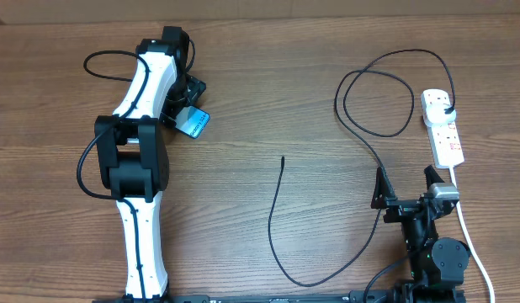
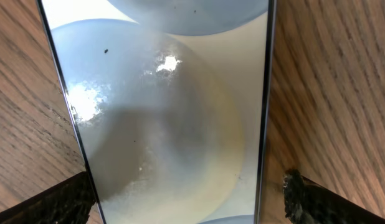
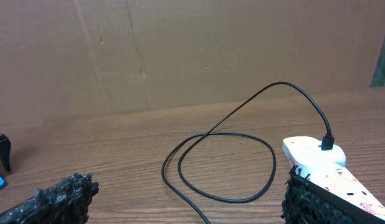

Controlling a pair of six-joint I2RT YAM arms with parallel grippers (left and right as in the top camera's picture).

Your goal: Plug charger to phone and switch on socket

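Between the left tool's (image 2: 186, 193) spread fingers lies the phone (image 2: 161, 112).

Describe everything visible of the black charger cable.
The charger is a long, thin black cable lying loose on the wooden table. Its plug sits in the far end of the white power strip. From there it makes a loop, runs down past the right gripper, curves left and ends at a free tip mid-table, touching nothing.

A robot lab bench, seemingly; a wood-grain table (image 1: 268, 101) backed by a plain cardboard panel (image 3: 180, 50).
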